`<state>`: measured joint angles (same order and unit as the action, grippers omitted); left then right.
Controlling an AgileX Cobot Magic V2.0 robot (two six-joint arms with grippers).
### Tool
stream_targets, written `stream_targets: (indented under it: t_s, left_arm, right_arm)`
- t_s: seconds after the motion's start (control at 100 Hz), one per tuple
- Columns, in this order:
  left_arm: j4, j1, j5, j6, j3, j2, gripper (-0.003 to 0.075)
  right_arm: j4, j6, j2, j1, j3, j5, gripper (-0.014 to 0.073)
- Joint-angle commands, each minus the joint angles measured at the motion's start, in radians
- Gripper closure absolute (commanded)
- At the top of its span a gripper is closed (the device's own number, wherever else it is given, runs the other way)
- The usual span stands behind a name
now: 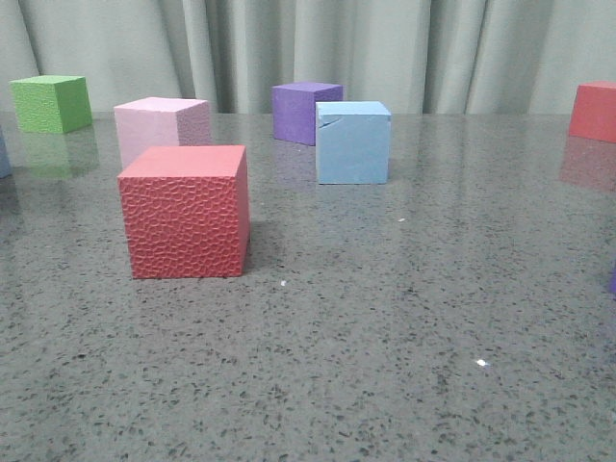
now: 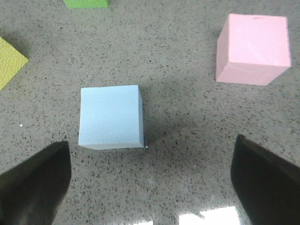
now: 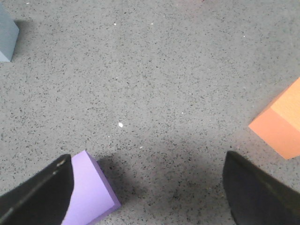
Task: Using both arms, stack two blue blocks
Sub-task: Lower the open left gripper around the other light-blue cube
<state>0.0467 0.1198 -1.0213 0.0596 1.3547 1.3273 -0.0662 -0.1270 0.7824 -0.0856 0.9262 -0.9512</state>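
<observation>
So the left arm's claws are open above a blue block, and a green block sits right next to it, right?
Not quite. In the left wrist view the left gripper is open above a blue block, but the nearby block is pink, not green.

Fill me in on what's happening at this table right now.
A two-armed robot is setting up to stack two blue blocks, and nothing is gripped yet. The left tool is open above the table, with one blue block lying off to one side of the gap between its fingers. The right tool is also open and empty, over bare table next to a purple cube. The other blue block sits unstacked near the back, in front of the curtain.
</observation>
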Motion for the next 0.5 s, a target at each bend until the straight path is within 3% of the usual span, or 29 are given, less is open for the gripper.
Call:
stream_targets:
  t_s: [0.0, 0.24, 0.49]
  left_arm:
    - [0.006, -0.020, 0.055, 0.000, 0.053, 0.018, 0.0058]
    - [-0.004, -0.099, 0.053, 0.080, 0.074, 0.089, 0.0059]
    - [-0.077, -0.108, 0.059, 0.158, 0.077, 0.144, 0.0059]
  right_arm:
    - [-0.018, 0.010, -0.003, 0.007, 0.022, 0.063, -0.0041]
    - [-0.018, 0.010, -0.003, 0.007, 0.022, 0.064, -0.0041]
    - [-0.018, 0.010, -0.003, 0.007, 0.022, 0.072, -0.0041]
